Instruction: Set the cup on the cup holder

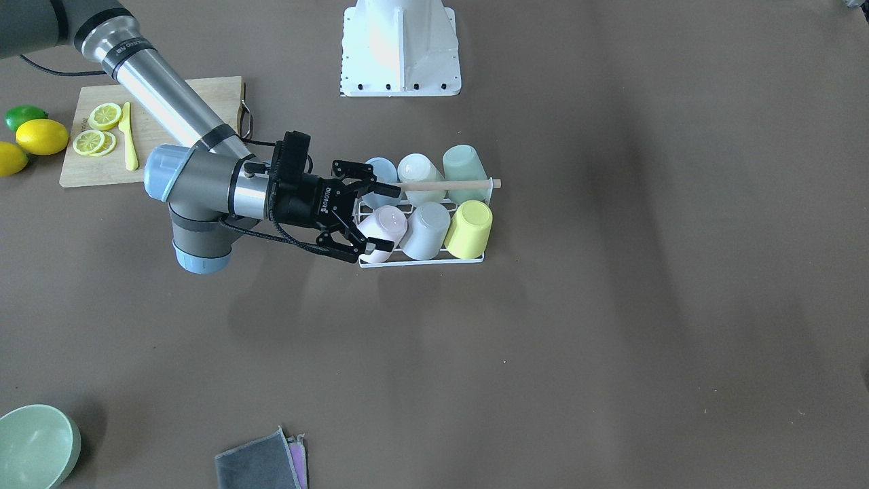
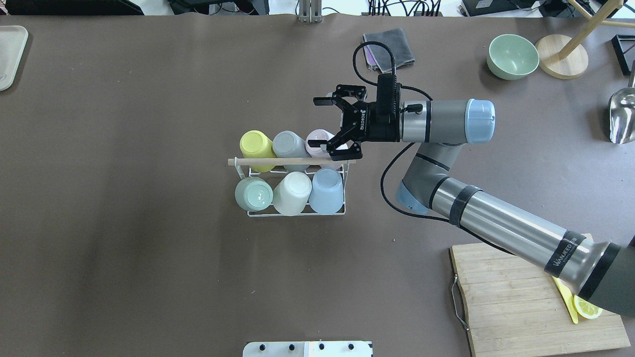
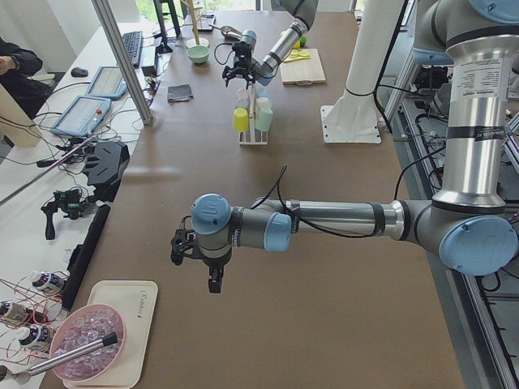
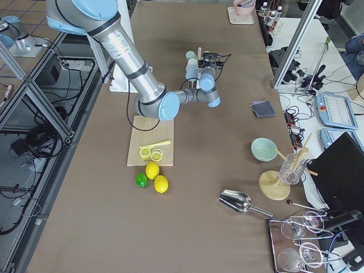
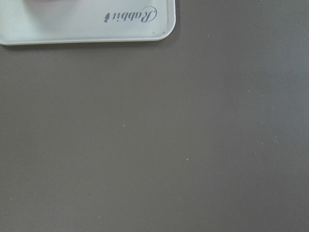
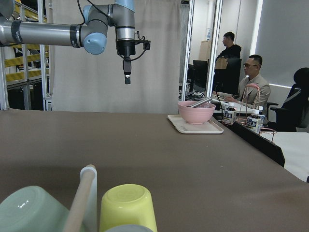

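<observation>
The cup holder (image 1: 421,261) is a white wire rack with a wooden rod (image 1: 448,185) across its top, at mid table. It holds upside-down cups. In the front-facing view the near row is pink (image 1: 383,224), grey (image 1: 426,229) and yellow (image 1: 470,227), and the far row is blue (image 1: 381,170), white (image 1: 419,170) and green (image 1: 465,170). My right gripper (image 1: 380,217) is open with its fingers either side of the pink cup at the rack's end; it also shows in the overhead view (image 2: 321,124). My left gripper (image 3: 212,284) hangs over bare table far away; I cannot tell whether it is open or shut.
A cutting board (image 1: 102,163) with lemon slices and a yellow knife lies beside whole lemons (image 1: 42,136). A green bowl (image 1: 34,445) and a grey cloth (image 1: 261,462) lie at the operators' edge. A white tray (image 3: 105,340) with a pink bowl sits near my left gripper.
</observation>
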Available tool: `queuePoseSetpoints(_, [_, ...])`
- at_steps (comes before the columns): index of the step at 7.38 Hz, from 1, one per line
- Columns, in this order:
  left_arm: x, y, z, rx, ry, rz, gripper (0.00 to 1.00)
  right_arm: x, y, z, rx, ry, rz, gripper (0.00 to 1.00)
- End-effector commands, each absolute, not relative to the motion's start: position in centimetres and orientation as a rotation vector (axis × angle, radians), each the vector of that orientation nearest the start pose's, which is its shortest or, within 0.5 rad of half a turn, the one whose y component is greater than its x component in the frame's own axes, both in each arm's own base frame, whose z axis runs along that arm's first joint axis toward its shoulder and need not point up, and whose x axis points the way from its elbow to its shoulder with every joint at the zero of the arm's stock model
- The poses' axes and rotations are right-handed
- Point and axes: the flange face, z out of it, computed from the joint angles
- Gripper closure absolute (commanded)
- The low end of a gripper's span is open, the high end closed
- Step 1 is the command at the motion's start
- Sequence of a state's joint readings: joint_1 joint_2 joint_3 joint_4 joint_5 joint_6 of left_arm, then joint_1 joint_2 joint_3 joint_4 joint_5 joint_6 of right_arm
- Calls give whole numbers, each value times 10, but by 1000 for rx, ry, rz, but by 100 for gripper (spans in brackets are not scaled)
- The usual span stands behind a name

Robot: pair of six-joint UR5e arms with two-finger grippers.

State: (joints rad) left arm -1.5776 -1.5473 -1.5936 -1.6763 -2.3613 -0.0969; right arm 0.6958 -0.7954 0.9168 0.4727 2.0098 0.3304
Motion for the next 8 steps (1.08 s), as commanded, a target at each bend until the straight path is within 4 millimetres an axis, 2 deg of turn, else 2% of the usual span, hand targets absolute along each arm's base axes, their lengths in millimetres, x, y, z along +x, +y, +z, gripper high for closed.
queuePoseSetpoints(1, [-70, -479, 664, 41, 720, -70, 2, -451, -546, 274, 1586, -1403, -815, 0])
queuePoseSetpoints(2, [-71, -482, 659, 53, 704, -70, 2, -448, -548, 267, 1521, -1372, -810, 0])
queuePoseSetpoints(5, [-71, -483, 655, 57, 713, -70, 2, -424, -580, 255, 1239, -1261, -807, 0])
queuePoseSetpoints(7, [-66, -487, 634, 78, 776, -64, 2, -402, -587, 259, 1043, -1195, -776, 0])
queuePoseSetpoints(8, [-66, -480, 623, 45, 777, -107, 2, -394, -591, 258, 949, -1168, -759, 0])
